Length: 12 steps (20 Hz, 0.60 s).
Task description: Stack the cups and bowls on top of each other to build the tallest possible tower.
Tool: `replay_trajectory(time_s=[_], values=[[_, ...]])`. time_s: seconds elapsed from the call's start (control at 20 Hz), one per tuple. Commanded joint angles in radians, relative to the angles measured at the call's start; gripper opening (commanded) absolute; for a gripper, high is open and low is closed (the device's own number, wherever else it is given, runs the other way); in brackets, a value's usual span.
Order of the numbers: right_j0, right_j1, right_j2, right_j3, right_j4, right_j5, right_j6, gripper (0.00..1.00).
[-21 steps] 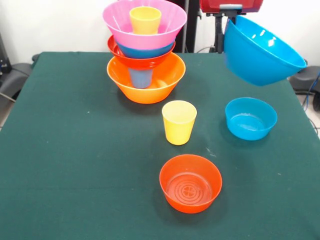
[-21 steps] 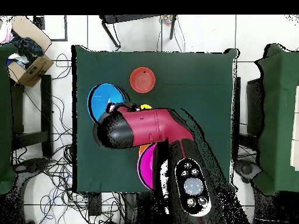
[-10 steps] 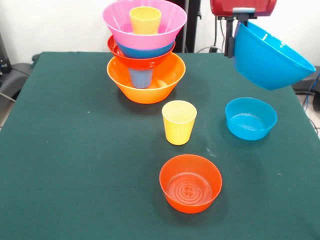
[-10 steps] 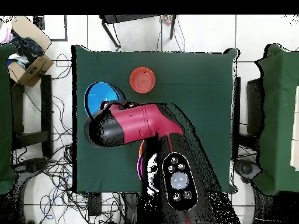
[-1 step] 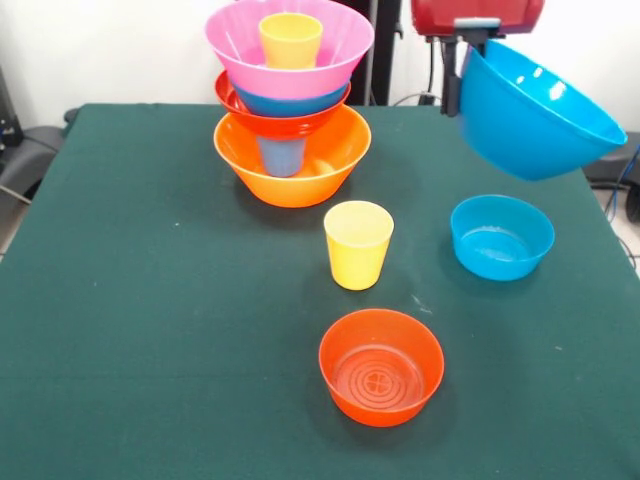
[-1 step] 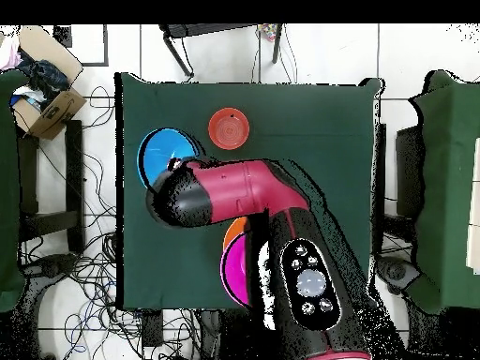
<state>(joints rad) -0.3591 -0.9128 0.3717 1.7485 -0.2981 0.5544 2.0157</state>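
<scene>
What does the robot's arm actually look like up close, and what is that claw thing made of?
The arm is thick and rounded, with a glossy dark red shell and black joint sections. One broad black segment carries a cluster of round grey buttons. In the front view only a red housing shows at the top, with a slim black claw below it; its material cannot be told.

seven bowls show: one pink [image 5: 290, 45], one big orange [image 5: 292, 160], two red-orange [image 5: 381, 366], three blue [image 5: 501, 236]. cups [image 5: 358, 243] number three: two yellow, one blue.
</scene>
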Motion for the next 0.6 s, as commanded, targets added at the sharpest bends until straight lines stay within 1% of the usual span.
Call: replay_trajectory(time_s=[0.05,0.15,0.4,0.5,0.6], values=[[-0.100,-0.033,0.164,0.065,0.070,0.236,-0.245,0.00],[-0.120,-0.050,0.189,0.072,0.081,0.270,-0.257,0.00],[-0.171,-0.066,0.257,0.110,0.092,0.281,-0.265,0.00],[-0.199,-0.073,0.295,0.129,0.106,0.297,-0.283,0.00],[-0.229,-0.077,0.335,0.141,0.105,0.298,-0.301,0.00]])
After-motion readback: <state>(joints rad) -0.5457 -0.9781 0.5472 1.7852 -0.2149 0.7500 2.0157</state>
